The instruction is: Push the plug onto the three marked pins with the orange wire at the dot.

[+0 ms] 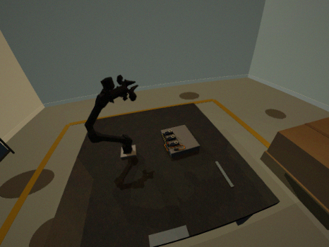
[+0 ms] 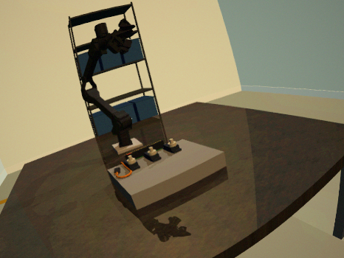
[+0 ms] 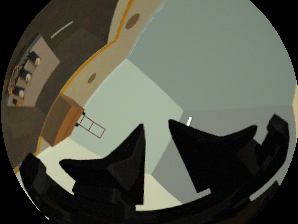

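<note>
Gripper (image 1: 136, 84) (image 2: 133, 32) (image 3: 156, 124) is hanging high, partly open, holding nothing; reaching the plug (image 1: 176, 149) (image 2: 117, 170) (image 3: 16, 102), toward five o'clock in the top view, is likely needing wider fingers and slow lowering.

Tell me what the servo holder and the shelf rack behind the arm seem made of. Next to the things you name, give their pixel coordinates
Holder (image 1: 188, 137) (image 2: 181, 162) (image 3: 46, 67): probably matte grey plastic, given its even, shineless faces. Shelf rack (image 2: 149, 75): likely dark painted metal, judging by its thin, straight posts.
</note>
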Robot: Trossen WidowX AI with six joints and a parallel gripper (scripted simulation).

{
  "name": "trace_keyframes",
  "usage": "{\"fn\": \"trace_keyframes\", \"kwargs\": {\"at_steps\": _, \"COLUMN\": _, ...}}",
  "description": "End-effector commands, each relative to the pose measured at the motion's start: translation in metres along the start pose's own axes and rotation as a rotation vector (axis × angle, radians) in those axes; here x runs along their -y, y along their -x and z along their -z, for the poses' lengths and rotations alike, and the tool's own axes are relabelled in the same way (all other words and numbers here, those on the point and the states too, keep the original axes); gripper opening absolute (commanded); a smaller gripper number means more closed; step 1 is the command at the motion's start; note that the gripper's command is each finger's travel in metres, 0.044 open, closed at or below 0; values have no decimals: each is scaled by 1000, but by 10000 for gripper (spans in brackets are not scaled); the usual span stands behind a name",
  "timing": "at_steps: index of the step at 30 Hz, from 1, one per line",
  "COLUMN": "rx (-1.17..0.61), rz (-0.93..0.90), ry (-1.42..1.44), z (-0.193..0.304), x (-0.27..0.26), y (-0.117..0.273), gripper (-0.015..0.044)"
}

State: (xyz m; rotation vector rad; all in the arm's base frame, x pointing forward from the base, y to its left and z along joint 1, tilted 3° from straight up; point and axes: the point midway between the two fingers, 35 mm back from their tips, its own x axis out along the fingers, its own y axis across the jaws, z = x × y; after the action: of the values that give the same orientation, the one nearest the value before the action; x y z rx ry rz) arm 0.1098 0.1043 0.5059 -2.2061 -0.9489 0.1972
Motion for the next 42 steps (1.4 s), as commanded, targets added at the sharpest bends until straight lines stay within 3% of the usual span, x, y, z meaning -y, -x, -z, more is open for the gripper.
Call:
{"fn": "trace_keyframes", "kwargs": {"at_steps": 1, "rx": -22, "rz": -32, "ry": -99, "z": 0, "x": -10, "y": -11, "gripper": 115}}
{"fn": "trace_keyframes", "kwargs": {"at_steps": 42, "rx": -346, "rz": -133, "ry": -1051, "z": 6, "x": -117, "y": -73, "gripper": 115}}
